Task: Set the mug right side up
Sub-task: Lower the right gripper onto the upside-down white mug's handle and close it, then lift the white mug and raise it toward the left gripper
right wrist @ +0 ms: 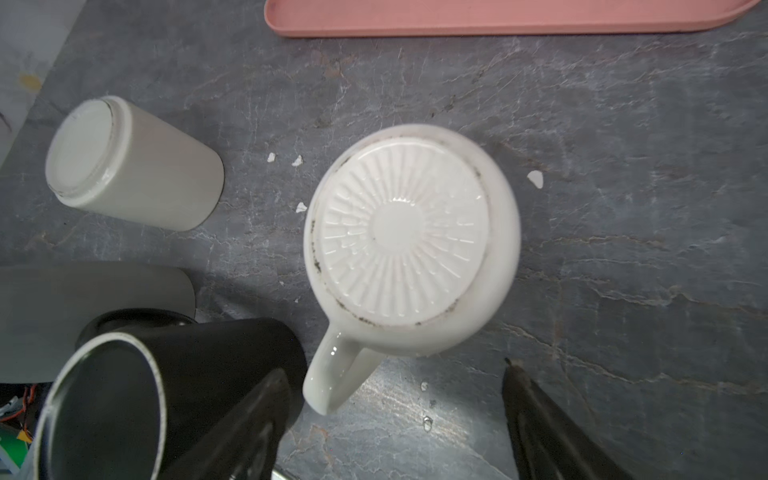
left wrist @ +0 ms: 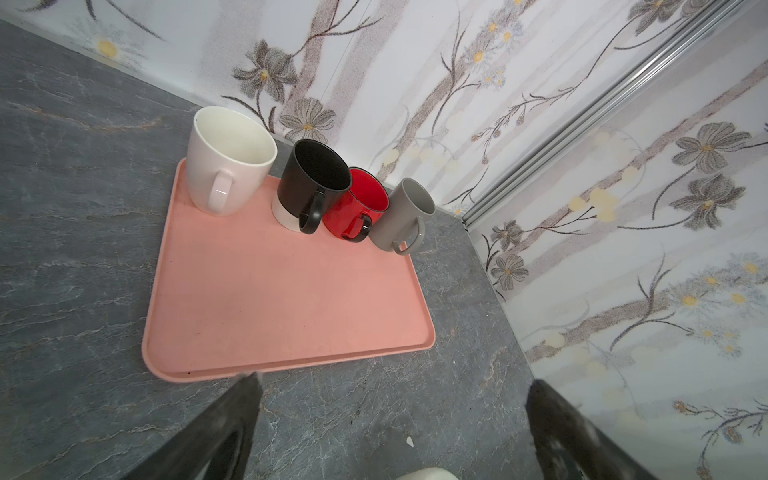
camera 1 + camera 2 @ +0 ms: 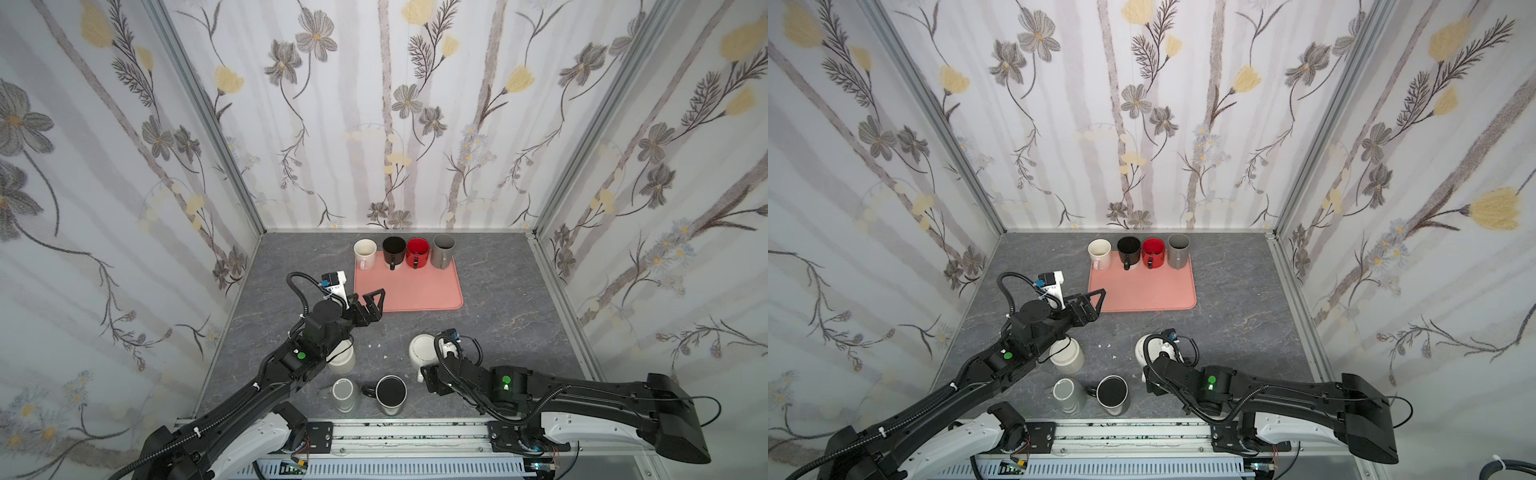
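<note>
White mug (image 1: 411, 232) is upside down on the counter (image 3: 498, 291), ribbed base up, rim down, near the front on the right side, well short of the tray (image 3: 411, 291); it also shows in both top views (image 3: 422, 349) (image 3: 1144, 347). Its handle points back at the right claw (image 1: 390, 368). Right claw is spread wide, fingers either side of the handle, gripping nothing; one finger (image 1: 266, 415) sits very close to the handle tip, can't tell if it touches. Left claw (image 3: 368, 305) is fully spread and empty, hanging over the counter just off the tray's near left corner, same in its wrist view (image 2: 395, 378). Tray is pink, with four mugs upright in a row along its far edge, handles facing the robot: cream mug (image 2: 228, 162), black mug (image 2: 311, 183), red mug (image 2: 357, 208), grey mug (image 2: 403, 216). All four look empty; the rest of the tray is bare. Front left of the counter: beige mug (image 1: 133, 166) upside down, partly under the left arm in a top view (image 3: 343, 359); nearer the edge, a second grey mug (image 3: 345, 395) and a second black mug (image 3: 390, 395) side by side, and the black one is upright, but I can't tell which way up the grey one is. A few white chips (image 1: 297, 161) lie between the beige and white mugs.
</note>
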{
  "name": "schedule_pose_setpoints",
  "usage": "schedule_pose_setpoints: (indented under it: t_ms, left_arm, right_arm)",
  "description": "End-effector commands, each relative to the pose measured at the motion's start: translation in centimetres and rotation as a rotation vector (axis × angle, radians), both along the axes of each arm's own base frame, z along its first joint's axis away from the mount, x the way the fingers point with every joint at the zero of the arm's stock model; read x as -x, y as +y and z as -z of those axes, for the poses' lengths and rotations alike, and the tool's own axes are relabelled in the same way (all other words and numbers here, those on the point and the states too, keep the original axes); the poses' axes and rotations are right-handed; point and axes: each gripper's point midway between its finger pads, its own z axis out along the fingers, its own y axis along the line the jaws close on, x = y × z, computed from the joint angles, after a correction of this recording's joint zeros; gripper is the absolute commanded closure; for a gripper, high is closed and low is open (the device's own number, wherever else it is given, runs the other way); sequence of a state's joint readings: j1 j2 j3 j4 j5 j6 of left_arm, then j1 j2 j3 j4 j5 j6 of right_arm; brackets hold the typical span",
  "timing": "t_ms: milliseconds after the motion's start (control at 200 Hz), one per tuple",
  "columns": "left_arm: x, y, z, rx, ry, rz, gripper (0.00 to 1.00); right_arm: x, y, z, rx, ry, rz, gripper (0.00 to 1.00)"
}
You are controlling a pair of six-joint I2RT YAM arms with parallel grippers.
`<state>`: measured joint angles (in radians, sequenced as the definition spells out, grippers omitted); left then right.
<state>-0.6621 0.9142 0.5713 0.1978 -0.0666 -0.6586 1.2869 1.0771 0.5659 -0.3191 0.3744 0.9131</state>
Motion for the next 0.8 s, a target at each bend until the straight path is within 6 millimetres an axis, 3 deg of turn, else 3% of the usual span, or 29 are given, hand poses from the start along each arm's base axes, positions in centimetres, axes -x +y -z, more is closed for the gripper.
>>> schedule_pose_setpoints:
  t_ms: [0, 105, 225, 400, 589, 794]
  left_arm:
    - [-0.2, -0.3, -1.3, 0.036, -0.027, 0.007, 0.0]
    - [-0.1, -0.1, -1.1, 0.034, -0.028, 0.003, 0.0]
    - [0.0, -0.1, -1.1, 0.035, -0.028, 0.006, 0.0]
    - [0.0, -0.2, -1.0, 0.034, -0.027, 0.008, 0.0]
    - [0.0, -0.2, -1.0, 0.036, -0.027, 0.009, 0.0]
    - [0.0, -0.3, -1.0, 0.037, -0.026, 0.013, 0.0]
  right_arm:
    - [0.5, 2.1, 0.0, -0.036, 0.021, -0.045, 0.22]
    - [0.3, 2.1, 0.6, -0.01, 0.02, -0.038, 0.26]
    - [-0.2, 0.5, 1.7, 0.066, 0.019, 0.006, 0.4]
    - [-1.0, -1.7, 1.8, 0.099, -0.002, 0.059, 0.55]
    - [-1.8, -1.4, 0.7, 0.097, -0.052, 0.019, 0.53]
    - [-2.5, -1.5, 1.5, 0.149, -0.039, 0.018, 0.57]
